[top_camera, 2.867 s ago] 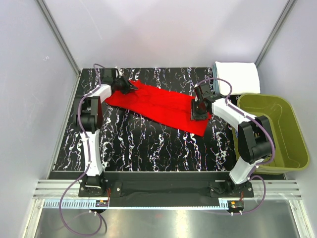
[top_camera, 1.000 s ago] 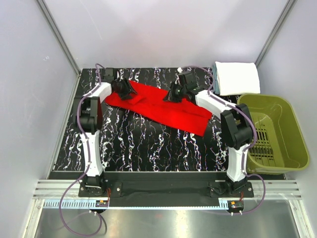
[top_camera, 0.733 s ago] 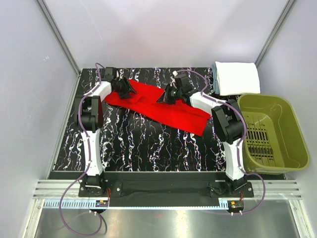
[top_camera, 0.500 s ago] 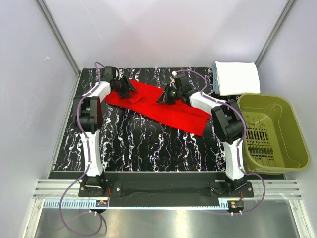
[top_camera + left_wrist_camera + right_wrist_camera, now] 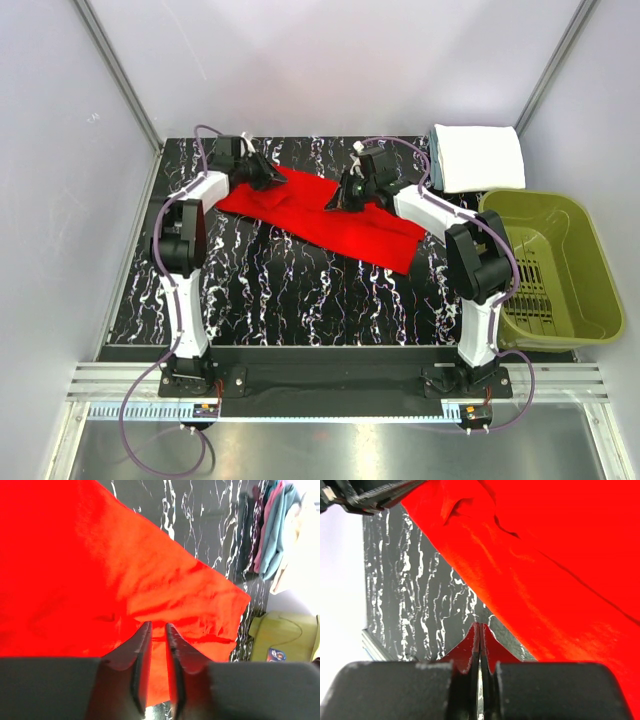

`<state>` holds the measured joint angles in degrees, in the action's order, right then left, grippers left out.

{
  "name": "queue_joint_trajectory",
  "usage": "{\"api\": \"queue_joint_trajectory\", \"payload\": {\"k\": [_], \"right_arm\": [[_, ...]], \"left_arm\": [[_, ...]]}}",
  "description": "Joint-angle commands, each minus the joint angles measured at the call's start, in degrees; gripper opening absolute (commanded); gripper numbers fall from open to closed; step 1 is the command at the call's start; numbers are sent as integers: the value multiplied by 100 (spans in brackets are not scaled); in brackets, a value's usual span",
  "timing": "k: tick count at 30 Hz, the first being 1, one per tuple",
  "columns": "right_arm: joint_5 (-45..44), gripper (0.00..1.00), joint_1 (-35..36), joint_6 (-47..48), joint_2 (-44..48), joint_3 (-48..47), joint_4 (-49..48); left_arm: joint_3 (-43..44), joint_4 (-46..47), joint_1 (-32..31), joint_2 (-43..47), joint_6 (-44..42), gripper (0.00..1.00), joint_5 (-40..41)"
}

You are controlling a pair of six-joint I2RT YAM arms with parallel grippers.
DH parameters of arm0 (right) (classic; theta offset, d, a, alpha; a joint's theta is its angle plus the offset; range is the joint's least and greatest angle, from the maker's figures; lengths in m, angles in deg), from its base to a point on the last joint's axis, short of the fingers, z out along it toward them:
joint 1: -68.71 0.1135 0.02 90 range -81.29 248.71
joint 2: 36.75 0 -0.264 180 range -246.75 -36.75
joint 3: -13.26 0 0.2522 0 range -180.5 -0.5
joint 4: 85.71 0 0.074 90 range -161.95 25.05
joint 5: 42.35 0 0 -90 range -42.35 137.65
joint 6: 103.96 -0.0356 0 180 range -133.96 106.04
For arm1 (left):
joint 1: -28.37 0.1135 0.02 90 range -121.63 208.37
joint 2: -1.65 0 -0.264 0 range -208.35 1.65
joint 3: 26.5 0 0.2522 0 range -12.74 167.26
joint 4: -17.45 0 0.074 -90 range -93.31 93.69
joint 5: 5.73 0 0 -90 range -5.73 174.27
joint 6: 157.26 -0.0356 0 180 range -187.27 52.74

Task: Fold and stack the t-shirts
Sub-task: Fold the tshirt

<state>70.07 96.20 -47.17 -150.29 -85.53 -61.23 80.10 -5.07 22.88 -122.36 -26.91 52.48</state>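
The red t-shirt [image 5: 330, 215] lies spread at a slant across the far half of the table. My left gripper [image 5: 266, 177] is at its far left end. In the left wrist view the jaws [image 5: 157, 627] stand a narrow gap apart with red cloth [image 5: 100, 570] between the tips, and creases run out from them. My right gripper [image 5: 340, 199] is above the shirt's middle, toward its near edge. In the right wrist view [image 5: 480, 628] it is shut flat beside the shirt's edge [image 5: 545, 570], with no cloth seen in it. A folded stack, white on top [image 5: 480, 155], sits at the far right corner.
An olive-green basket [image 5: 592, 243] stands off the table's right side, next to the folded stack. The stack's coloured edges [image 5: 275, 525] and the basket [image 5: 282, 630] show in the left wrist view. The black marbled table [image 5: 280, 290] lies bare in front of the shirt.
My right gripper has moved from the shirt's right end to above its middle, toward the near edge. My left gripper has shifted a little to the right at the shirt's left end.
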Motion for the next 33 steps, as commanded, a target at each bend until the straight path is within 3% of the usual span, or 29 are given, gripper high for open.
{"api": "queue_joint_trajectory", "payload": {"k": [1, 3, 7, 12, 19, 21, 25, 33], "right_arm": [[-185, 1, 64, 236, 393, 22, 167], [-220, 1, 64, 289, 464, 22, 202], [-422, 1, 55, 368, 499, -4, 360], [-519, 1, 55, 351, 666, 162, 431], [-712, 2, 55, 350, 1061, 338, 571], [-756, 2, 64, 359, 1132, 312, 676], [-852, 2, 55, 394, 1228, 452, 756], [-1643, 2, 46, 746, 1334, 945, 1291]], "left_arm": [[-108, 506, -57, -158, 156, 19, -169], [-64, 585, -100, -325, 235, 14, -213], [-99, 586, -250, -475, 236, 13, -161], [-521, 814, -268, -352, 271, 16, 207], [-362, 858, -294, -502, 288, 20, -107], [-433, 955, -285, -301, 350, 26, -134], [-275, 227, -233, 235, 17, 43, 199], [-1284, -469, 259, 1589, -538, 45, 971]]}}
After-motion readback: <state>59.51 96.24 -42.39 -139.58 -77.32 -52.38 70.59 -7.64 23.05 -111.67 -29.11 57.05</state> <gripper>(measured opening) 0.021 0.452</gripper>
